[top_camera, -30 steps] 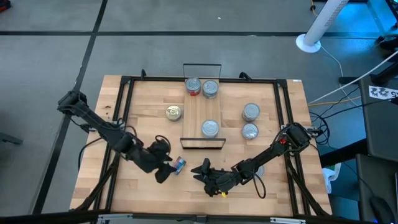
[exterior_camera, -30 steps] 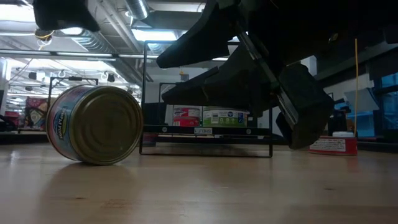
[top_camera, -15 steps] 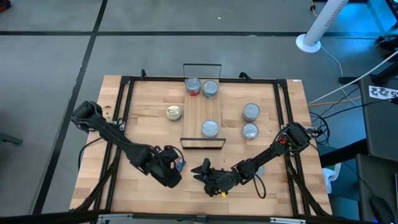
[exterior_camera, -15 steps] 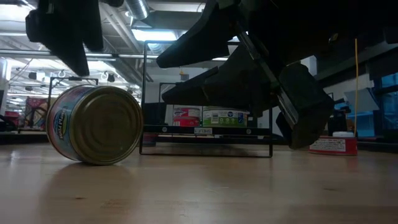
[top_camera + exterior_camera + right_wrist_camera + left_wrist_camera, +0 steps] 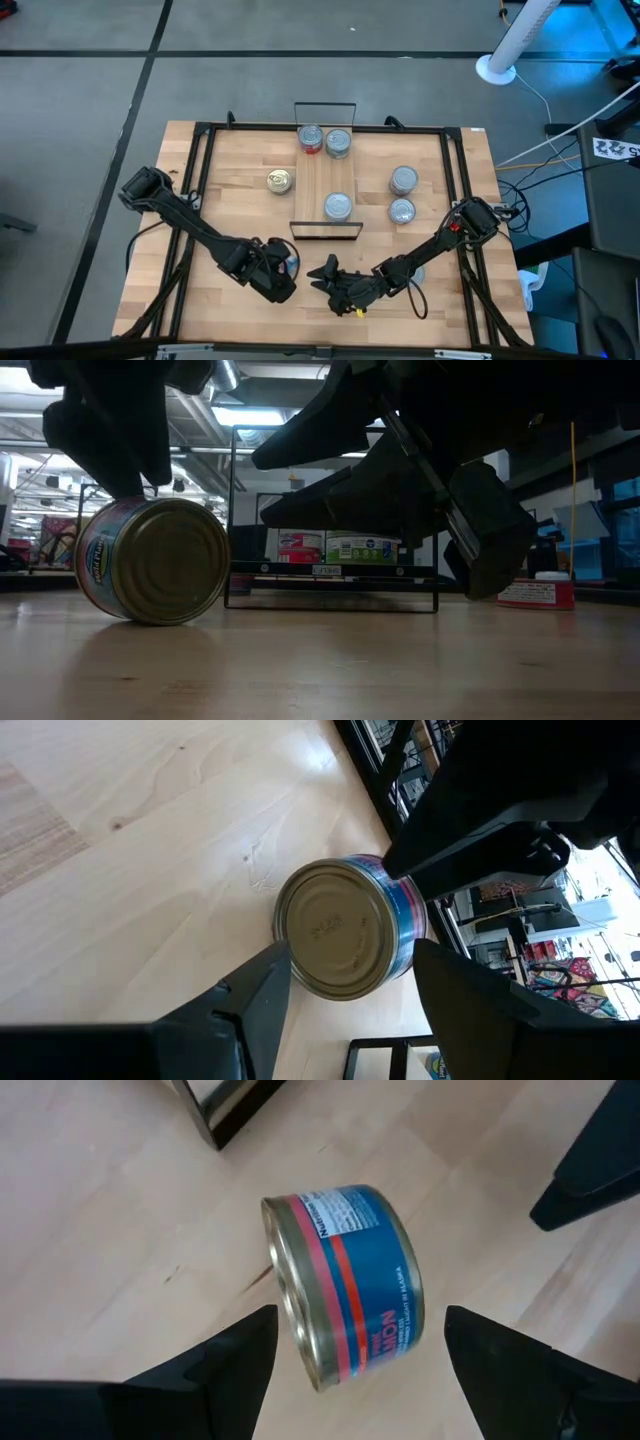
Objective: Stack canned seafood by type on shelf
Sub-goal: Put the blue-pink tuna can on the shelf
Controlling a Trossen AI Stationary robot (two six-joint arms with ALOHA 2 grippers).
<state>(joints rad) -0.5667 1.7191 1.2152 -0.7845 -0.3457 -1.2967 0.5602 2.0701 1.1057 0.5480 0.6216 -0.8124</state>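
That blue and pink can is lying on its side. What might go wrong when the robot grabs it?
The blue-and-pink round metal tin rests on its curved side, so it may roll off when the open left gripper closes. The open right gripper hovers close beside it, so the two arms might bump. Gripped sideways, the tin could be hard to stand on the narrow light-wood shelf.

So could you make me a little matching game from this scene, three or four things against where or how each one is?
Things:
1. blue-and-red labelled round metal tin
2. gold-topped round tin
3. narrow light-wood shelf board
4. left pincer

States:
A. open, straddling a tin
B. lying on its side
C. upright, beside the shelf
D. carrying three tins

Pairs: 1-B, 2-C, 3-D, 4-A
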